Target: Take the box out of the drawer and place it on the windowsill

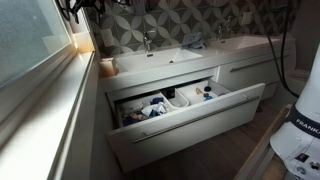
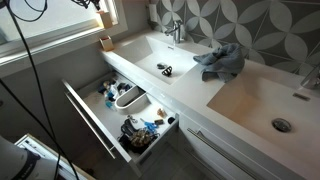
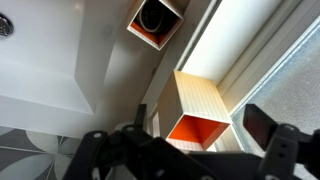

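The box (image 3: 198, 105) is a tan cuboid with an orange inside. It stands upright on the pale windowsill (image 3: 245, 55) beside the window frame, and it shows as a pale patch in an exterior view (image 1: 82, 42). My gripper (image 3: 200, 128) hangs above it, open, with a finger on each side of the box and a gap at both. In both exterior views the gripper (image 1: 78, 8) (image 2: 95, 4) is at the top edge, over the sill's end. The wide white drawer (image 1: 190, 125) (image 2: 95, 130) is pulled open and holds several small items.
A tan-orange cup-like object (image 3: 155, 20) (image 1: 105, 67) (image 2: 105, 42) stands on the white counter corner near the sill. A grey cloth (image 2: 222, 62) lies by the basins, and a small dark item (image 2: 165, 69) lies in the left one. Faucets (image 1: 147, 40) stand behind the basins.
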`<state>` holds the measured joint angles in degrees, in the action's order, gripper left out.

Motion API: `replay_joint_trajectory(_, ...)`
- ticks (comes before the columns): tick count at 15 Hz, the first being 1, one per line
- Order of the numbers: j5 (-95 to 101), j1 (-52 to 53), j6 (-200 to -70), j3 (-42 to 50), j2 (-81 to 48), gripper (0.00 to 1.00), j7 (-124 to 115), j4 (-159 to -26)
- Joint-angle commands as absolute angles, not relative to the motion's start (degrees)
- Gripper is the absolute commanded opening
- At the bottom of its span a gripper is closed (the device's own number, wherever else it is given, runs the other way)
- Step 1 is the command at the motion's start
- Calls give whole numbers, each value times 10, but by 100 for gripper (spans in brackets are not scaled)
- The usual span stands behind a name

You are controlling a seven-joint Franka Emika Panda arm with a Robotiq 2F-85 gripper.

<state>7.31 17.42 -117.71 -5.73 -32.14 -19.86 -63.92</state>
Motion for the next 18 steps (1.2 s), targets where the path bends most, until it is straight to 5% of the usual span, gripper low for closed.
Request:
replay_joint_trajectory(1,79,163,-1195,-65,-294,88,-122,-707)
replay_joint_trajectory(5,83,163,-1247,-60,-304,57,-81,-736)
replay_joint_trajectory(7,82,163,-1277,-59,-308,57,-72,-749)
replay_joint_trajectory(8,86,164,-1294,-56,-309,47,-69,-755)
replay_joint_trajectory(12,88,168,-1349,-48,-319,55,-73,-761)
replay_joint_trajectory(18,85,170,-1400,-41,-333,47,-83,-754)
